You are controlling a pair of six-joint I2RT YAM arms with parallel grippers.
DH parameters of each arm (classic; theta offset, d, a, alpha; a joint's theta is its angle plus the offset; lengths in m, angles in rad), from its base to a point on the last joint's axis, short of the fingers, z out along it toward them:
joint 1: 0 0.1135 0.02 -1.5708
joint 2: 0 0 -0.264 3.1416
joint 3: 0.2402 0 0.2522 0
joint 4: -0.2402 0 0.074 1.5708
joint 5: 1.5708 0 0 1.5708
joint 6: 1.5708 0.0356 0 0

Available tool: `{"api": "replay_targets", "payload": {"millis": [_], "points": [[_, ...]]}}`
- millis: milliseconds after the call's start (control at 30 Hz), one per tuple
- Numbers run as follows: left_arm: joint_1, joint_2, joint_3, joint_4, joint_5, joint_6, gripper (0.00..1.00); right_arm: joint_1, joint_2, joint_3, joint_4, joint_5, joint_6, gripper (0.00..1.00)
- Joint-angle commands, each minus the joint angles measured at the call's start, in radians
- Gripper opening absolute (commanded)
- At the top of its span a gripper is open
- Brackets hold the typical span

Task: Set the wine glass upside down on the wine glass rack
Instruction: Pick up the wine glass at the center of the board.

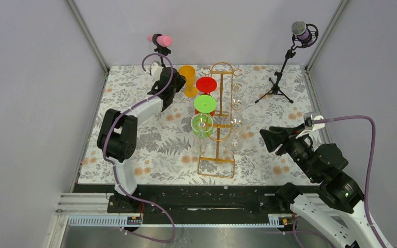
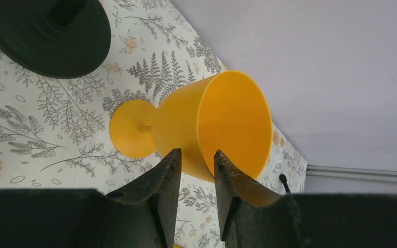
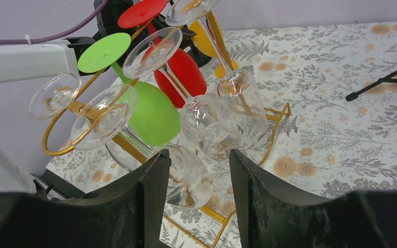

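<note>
An orange wine glass [image 1: 187, 77] stands upright on the floral table, left of the gold wire wine glass rack [image 1: 222, 124]. My left gripper [image 1: 177, 82] is right beside it. In the left wrist view the narrowed fingers of the left gripper [image 2: 196, 154] straddle the rim of the orange wine glass [image 2: 227, 124], one outside the bowl and one over its mouth, with a gap still showing between them. My right gripper [image 1: 265, 138] hovers open to the right of the wine glass rack [image 3: 276, 129], holding nothing. In its wrist view the right gripper [image 3: 199, 155] faces the hung glasses.
Red [image 1: 206, 85] and green [image 1: 204, 103] glasses hang upside down on the rack's left side, and clear glasses [image 1: 236, 103] hang on its right. A microphone tripod [image 1: 276, 88] stands at the back right. A pink microphone [image 1: 160, 40] on a black round base [image 2: 46, 36] stands at the back left.
</note>
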Motion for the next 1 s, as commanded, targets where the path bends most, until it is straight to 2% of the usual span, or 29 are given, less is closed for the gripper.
{"api": "replay_targets", "payload": {"millis": [0,133,300,367,433,733,967], "points": [[0.005,-0.052,-0.018,-0.129,-0.018,0.042,0.29,-0.004,-0.028,-0.007,0.052,0.003,0.028,0.54],[0.009,-0.097,-0.087,-0.130,0.002,0.050,0.27,-0.006,-0.034,-0.010,0.051,0.009,0.032,0.54],[0.022,-0.164,-0.167,-0.108,0.019,0.068,0.18,-0.004,-0.026,-0.011,0.055,-0.005,0.031,0.54],[0.023,-0.188,-0.190,-0.105,0.019,0.085,0.12,-0.005,-0.024,-0.013,0.060,-0.011,0.031,0.54],[0.026,-0.212,-0.217,-0.105,0.023,0.097,0.00,-0.004,-0.022,-0.017,0.066,-0.012,0.034,0.54],[0.040,-0.388,-0.358,-0.080,0.005,0.102,0.00,-0.005,-0.023,-0.019,0.070,-0.013,0.035,0.54],[0.043,-0.652,-0.498,-0.136,-0.056,0.105,0.00,-0.005,-0.019,-0.022,0.069,0.011,0.024,0.54]]}}
